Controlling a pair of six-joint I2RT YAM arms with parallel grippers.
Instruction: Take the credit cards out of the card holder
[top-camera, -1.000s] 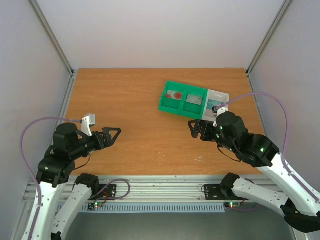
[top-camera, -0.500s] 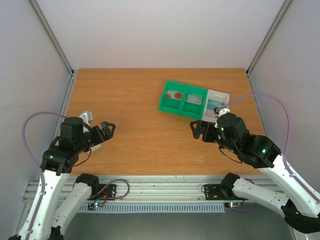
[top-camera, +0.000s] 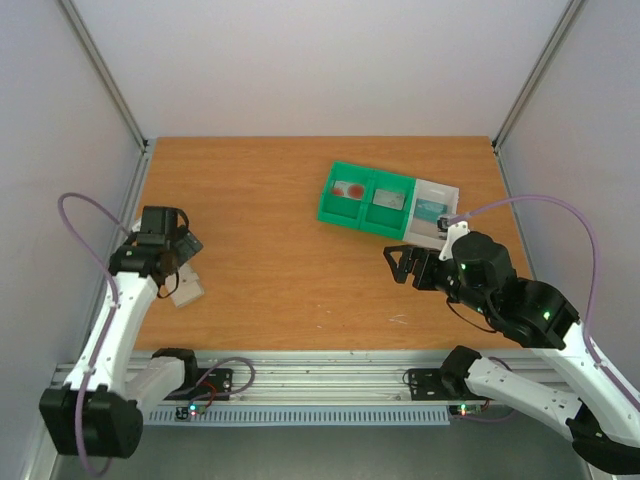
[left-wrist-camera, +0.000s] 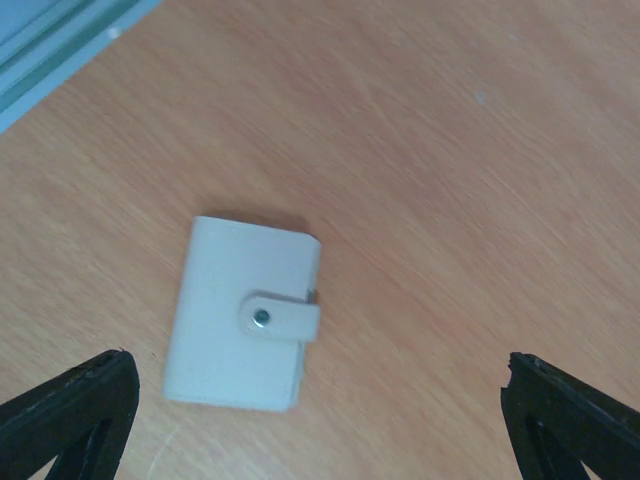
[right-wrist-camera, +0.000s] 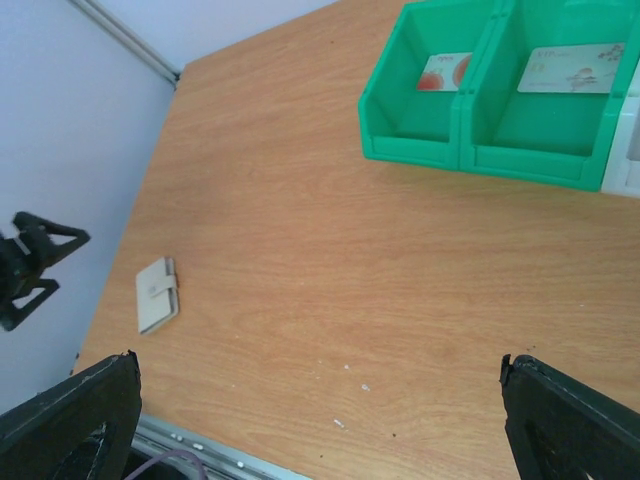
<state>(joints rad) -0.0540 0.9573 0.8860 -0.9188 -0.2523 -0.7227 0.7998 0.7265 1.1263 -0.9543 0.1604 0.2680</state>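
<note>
The card holder (top-camera: 186, 290) is a small pale grey wallet, closed, with its snap tab fastened, lying flat near the table's left edge. In the left wrist view it (left-wrist-camera: 245, 312) lies below and left of centre between my fingers. My left gripper (top-camera: 184, 248) points down above it, open and empty (left-wrist-camera: 320, 420). A red-marked card (top-camera: 349, 189) and a greyish card (top-camera: 388, 199) lie in the green bin (top-camera: 340, 214); a teal card (top-camera: 432, 210) lies in the white tray (top-camera: 447, 190). My right gripper (top-camera: 403, 264) is open and empty (right-wrist-camera: 320, 420), just in front of the bin.
The green two-compartment bin (right-wrist-camera: 470, 150) and the white tray stand at the back right. The holder also shows in the right wrist view (right-wrist-camera: 157, 294), near the left wall rail (top-camera: 130, 215). A few white specks (right-wrist-camera: 345, 368) lie on the wood near the front edge.
My left arm has swung back towards the left wall and turned its gripper downward, so the card holder now shows beneath it. My right gripper has drawn back slightly.
</note>
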